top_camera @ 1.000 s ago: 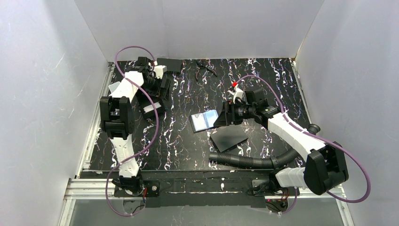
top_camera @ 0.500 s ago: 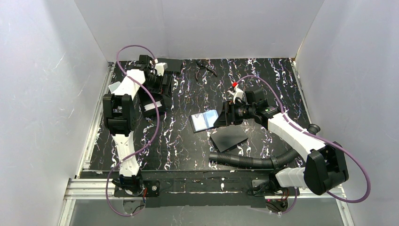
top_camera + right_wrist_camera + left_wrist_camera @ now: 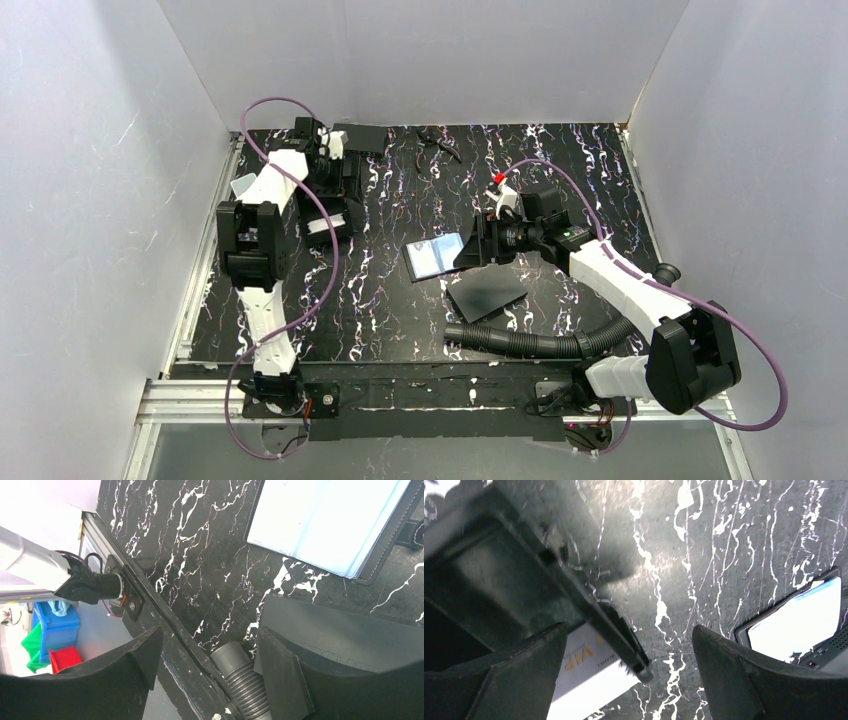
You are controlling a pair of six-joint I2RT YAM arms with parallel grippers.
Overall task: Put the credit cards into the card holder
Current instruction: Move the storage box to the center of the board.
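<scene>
Card holder, black and lying open near the middle of the marbled tabletop, carries pale-blue plastic sleeves across its face. Whether any card sits in a pocket there cannot be told. The right pincer hangs just beside the holder, its fingers spread wide with nothing between them. A matte black sheet lies near the holder, with a ribbed hose nearer the edge. Only the right wrist view shows the holder's stitched border and the coloured bins below the tabletop's edge.

The left pincer, at the far left, is also wide apart and grips nothing. Its wrist view alone reveals gold "VIP" lettering on a white card lying beneath it. That card is partly under a dark blurred bar and well apart from the holder.
</scene>
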